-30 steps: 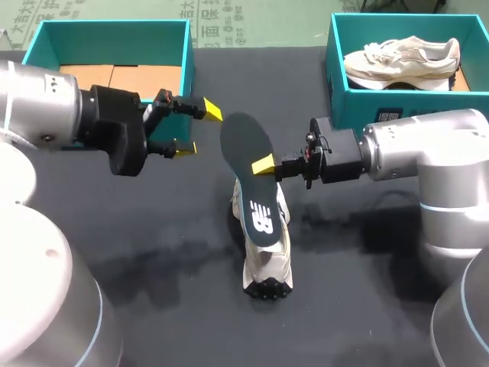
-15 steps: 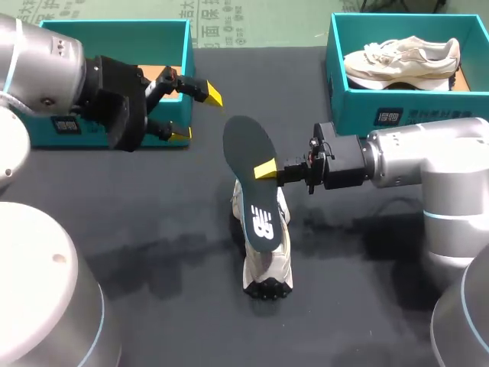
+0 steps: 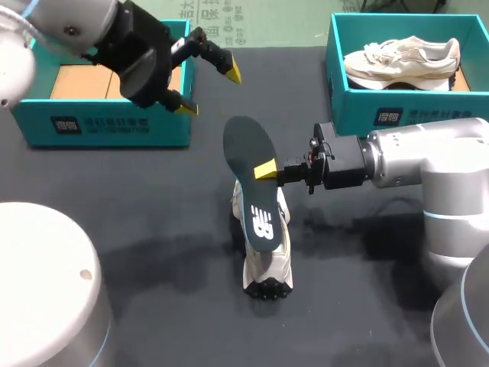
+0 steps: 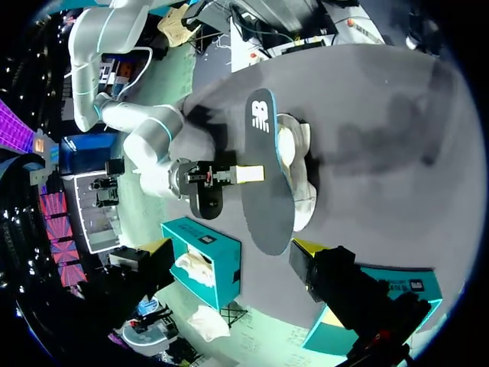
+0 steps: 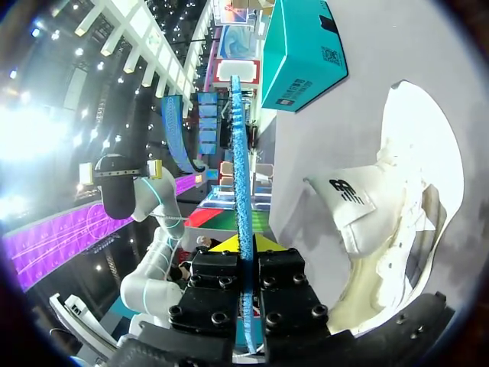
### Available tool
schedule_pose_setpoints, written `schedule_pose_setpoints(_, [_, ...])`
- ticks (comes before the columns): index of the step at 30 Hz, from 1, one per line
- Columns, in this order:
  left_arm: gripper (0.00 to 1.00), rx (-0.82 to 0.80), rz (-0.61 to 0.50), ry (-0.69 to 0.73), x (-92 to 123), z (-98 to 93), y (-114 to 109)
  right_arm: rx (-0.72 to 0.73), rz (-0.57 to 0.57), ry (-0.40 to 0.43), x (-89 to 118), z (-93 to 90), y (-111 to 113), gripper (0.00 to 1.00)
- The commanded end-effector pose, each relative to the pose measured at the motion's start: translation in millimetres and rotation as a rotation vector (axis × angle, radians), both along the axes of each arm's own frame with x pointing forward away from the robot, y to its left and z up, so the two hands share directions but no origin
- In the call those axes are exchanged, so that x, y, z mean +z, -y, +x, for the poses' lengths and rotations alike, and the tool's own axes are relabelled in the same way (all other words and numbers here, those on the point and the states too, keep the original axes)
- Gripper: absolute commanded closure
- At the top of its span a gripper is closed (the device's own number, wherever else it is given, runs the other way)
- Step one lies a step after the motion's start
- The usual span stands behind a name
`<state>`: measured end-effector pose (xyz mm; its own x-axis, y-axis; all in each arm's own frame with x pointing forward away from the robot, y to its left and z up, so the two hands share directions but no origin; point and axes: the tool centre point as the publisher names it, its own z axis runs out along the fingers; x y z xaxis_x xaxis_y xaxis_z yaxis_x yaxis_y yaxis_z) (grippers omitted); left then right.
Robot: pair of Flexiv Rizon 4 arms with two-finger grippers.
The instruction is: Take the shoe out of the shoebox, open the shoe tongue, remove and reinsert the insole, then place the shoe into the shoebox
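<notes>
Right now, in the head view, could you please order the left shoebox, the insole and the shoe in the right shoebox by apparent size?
1. Largest: left shoebox, though my left arm hides part.
2. Alike: insole and shoe in the right shoebox; the insole is held nearer the camera, so unranked.

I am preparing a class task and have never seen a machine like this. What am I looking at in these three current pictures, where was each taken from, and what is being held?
Two robot arms work at a dark table. One picture looks down from above. The two round ones come from a camera on each arm's wrist. The right tool is shut on a dark insole, holding it over a pale shoe that lies on the table. The left tool hovers open and empty near a teal shoebox. A second teal box holds another shoe.
</notes>
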<state>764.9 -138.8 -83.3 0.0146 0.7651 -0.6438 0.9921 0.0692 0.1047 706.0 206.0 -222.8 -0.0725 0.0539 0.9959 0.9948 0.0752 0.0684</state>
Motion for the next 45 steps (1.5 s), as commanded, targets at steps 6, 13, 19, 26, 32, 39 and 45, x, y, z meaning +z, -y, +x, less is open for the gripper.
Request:
schedule_pose_setpoints(6, [0.0,-0.029,0.543,-0.117,2,15.2,33,-0.001,-0.004,0.0,0,-1.2,0,1.0])
schedule_pose_setpoints(13, [0.0,-0.052,0.628,-0.16,-3,14.1,46,-0.001,-0.004,0.0,0,-1.2,0,1.0])
schedule_pose_setpoints(19, [0.0,-0.064,0.695,-0.175,-9,10.6,57,-0.001,-0.004,0.0,0,-1.2,0,1.0])
schedule_pose_setpoints(26, [0.0,-0.062,0.774,-0.187,-17,9.3,64,-0.001,-0.004,0.0,0,-1.2,0,1.0])
schedule_pose_setpoints(32, [0.0,-0.078,0.811,-0.198,-23,6.2,70,-0.001,-0.004,0.0,0,-1.2,0,1.0])
schedule_pose_setpoints(39, [0.0,-0.068,0.799,-0.193,-28,3.0,70,-0.001,-0.004,0.0,0,-1.2,0,1.0])
schedule_pose_setpoints(45, [0.0,-0.061,0.6,-0.178,-29,1.7,57,-0.001,-0.004,0.0,0,-1.2,0,1.0])
